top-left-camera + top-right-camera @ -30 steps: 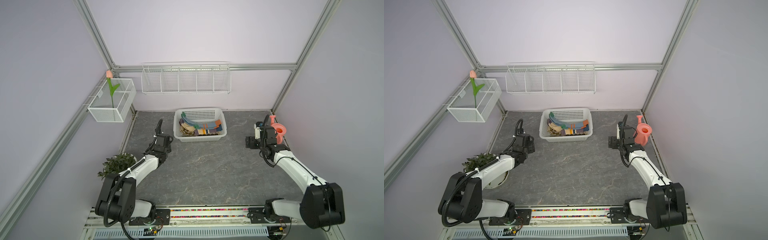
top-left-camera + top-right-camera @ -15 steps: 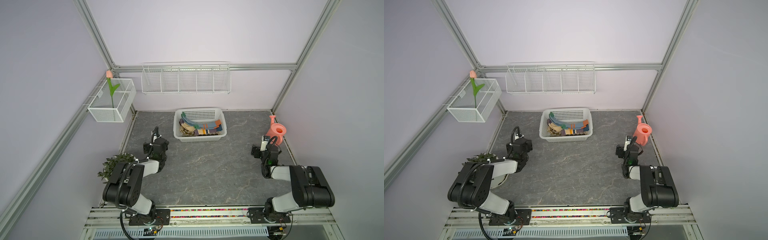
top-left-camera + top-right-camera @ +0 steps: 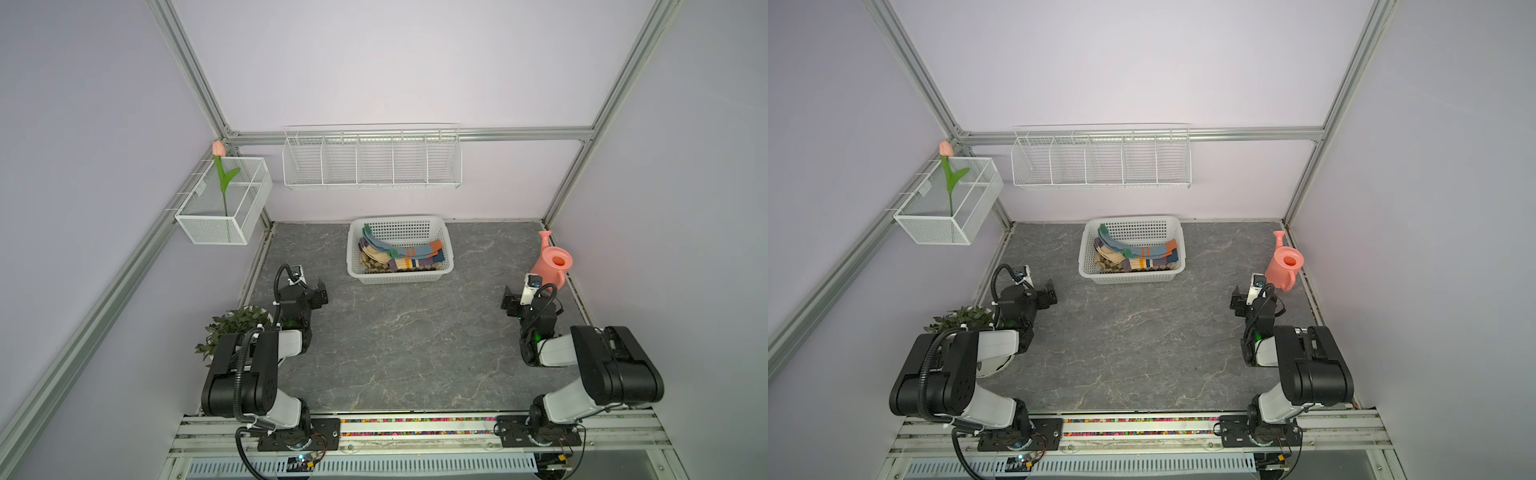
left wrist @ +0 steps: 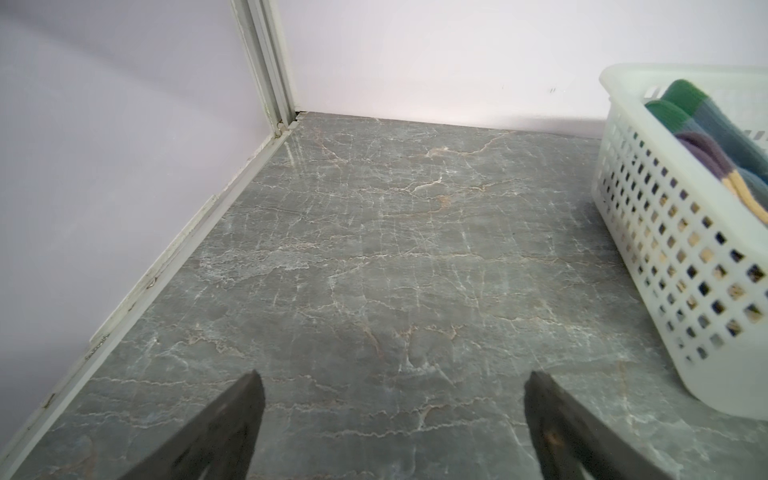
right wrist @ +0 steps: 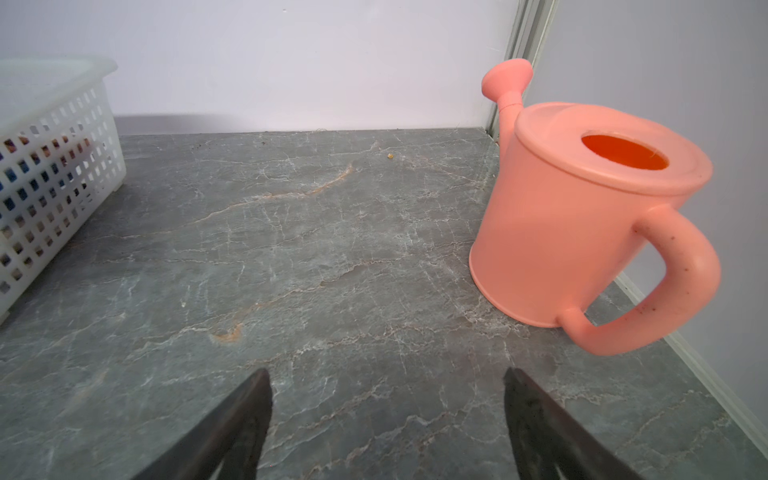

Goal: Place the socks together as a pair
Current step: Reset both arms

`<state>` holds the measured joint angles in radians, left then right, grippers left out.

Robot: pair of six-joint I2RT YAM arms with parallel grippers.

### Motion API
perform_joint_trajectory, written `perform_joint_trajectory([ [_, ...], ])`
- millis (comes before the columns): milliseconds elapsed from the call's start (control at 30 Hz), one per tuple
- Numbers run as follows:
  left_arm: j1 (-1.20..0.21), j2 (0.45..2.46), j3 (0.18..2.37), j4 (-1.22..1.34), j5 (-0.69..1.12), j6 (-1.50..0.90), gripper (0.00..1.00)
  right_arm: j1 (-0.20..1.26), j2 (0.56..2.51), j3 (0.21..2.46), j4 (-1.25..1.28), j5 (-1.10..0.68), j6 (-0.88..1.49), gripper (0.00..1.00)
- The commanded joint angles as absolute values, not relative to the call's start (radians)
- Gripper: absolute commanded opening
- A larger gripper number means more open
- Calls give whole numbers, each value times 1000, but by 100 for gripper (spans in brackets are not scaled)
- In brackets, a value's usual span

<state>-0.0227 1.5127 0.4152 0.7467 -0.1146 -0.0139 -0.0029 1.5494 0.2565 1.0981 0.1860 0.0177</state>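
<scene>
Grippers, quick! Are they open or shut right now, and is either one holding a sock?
The left gripper is open, holding nothing.
The right gripper is open, holding nothing.

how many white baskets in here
3: the plastic basket of socks on the table, the wire rack on the back wall, the mesh box on the side wall. None looks hidden.

The white basket (image 3: 399,276) holds socks (image 3: 399,258) in blue-grey with green and orange, cream with purple, navy and yellow stripes, and tan argyle. Right of the basket, the watering can (image 3: 548,266) is salmon pink. The tabletop (image 3: 407,345) is pale-veined grey.
</scene>
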Motion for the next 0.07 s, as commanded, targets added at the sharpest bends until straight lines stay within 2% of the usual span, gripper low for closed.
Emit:
perform_joint_trajectory([
  [0, -25, 1506, 439, 741, -87, -7, 99, 2, 1549, 272, 1112, 179, -5, 88],
  [33, -26, 1508, 436, 748, -88, -8, 99, 2, 1549, 266, 1129, 187, -3, 89],
])
